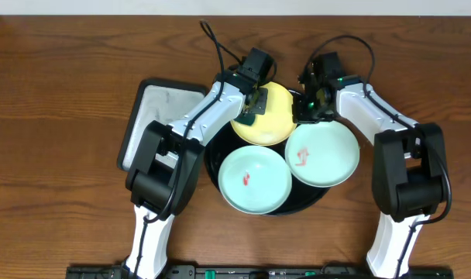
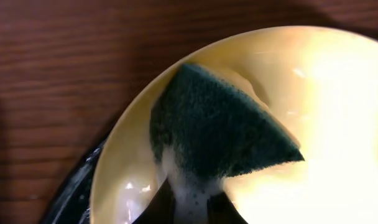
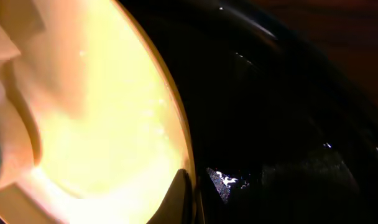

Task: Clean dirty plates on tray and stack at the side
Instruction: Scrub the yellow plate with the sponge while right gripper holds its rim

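The yellow plate [image 1: 271,118] sits at the back of the round black tray [image 1: 214,167]. Two mint-blue plates, one front-left [image 1: 253,179] and one right [image 1: 322,153], each carry a red smear. My left gripper [image 1: 255,105] is shut on a dark green sponge [image 2: 217,127] that presses on the yellow plate's [image 2: 338,124] inner surface. My right gripper [image 1: 307,106] is shut on the yellow plate's right rim [image 3: 176,124], one finger inside and one outside, above the tray [image 3: 282,124].
A rectangular grey tray with a black rim [image 1: 154,116] lies left of the round tray, under the left arm. Brown wooden table [image 1: 57,116] surrounds everything; the table's back edge runs along the top.
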`<state>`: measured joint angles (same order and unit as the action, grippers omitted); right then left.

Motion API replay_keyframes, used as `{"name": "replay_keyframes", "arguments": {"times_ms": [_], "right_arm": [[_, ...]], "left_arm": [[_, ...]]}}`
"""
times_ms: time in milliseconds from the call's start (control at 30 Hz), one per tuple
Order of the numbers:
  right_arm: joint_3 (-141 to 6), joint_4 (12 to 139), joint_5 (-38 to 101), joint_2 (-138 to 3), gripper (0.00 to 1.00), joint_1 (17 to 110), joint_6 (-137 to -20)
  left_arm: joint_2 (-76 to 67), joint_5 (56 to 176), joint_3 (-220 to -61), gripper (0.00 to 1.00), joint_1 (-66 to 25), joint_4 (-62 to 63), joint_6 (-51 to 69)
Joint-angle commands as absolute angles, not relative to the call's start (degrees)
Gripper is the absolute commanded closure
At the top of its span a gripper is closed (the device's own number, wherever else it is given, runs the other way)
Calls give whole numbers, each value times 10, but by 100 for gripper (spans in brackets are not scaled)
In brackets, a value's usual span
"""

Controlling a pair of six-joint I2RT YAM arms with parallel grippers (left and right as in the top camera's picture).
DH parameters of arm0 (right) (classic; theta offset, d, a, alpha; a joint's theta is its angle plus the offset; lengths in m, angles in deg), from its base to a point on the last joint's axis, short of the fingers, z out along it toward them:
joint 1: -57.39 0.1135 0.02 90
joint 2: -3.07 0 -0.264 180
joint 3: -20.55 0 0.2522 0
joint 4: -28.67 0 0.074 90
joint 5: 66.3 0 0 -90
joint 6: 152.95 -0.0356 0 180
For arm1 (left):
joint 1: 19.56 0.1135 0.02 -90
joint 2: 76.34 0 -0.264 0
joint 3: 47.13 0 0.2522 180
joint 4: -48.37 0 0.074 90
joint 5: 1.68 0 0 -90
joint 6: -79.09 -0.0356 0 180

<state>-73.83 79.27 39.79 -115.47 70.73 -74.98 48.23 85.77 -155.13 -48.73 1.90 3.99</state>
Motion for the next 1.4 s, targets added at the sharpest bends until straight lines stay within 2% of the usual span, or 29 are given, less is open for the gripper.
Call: {"name": "replay_keyframes", "arguments": {"times_ms": [0, 100, 367, 600, 767, 833, 1200, 1367], "right_arm": [[-728, 812, 344, -1163, 99, 702, -749], [-728, 812, 344, -1162, 99, 702, -749], [-728, 817, 344, -1162, 99, 701, -749], [-728, 824, 344, -1163, 99, 701, -749], [-728, 823, 344, -1162, 99, 701, -750], [-728, 823, 340, -1163, 99, 701, -752], [-728, 823, 340, -1162, 99, 701, -754], [-728, 822, 340, -1163, 99, 701, -754]], "left_arm": [[521, 733, -1530, 93, -464, 1, 6], [521, 782, -1530, 93, -483, -3, 11], [521, 924, -1530, 92, -537, 11, 145], [521, 923, -1530, 92, -529, -5, 127], [521, 801, -1530, 92, -512, -32, 71], [521, 800, -1530, 92, -509, -30, 67], [521, 1059, -1529, 92, -524, 41, 213], [521, 1105, -1529, 92, -524, 37, 247]]}}
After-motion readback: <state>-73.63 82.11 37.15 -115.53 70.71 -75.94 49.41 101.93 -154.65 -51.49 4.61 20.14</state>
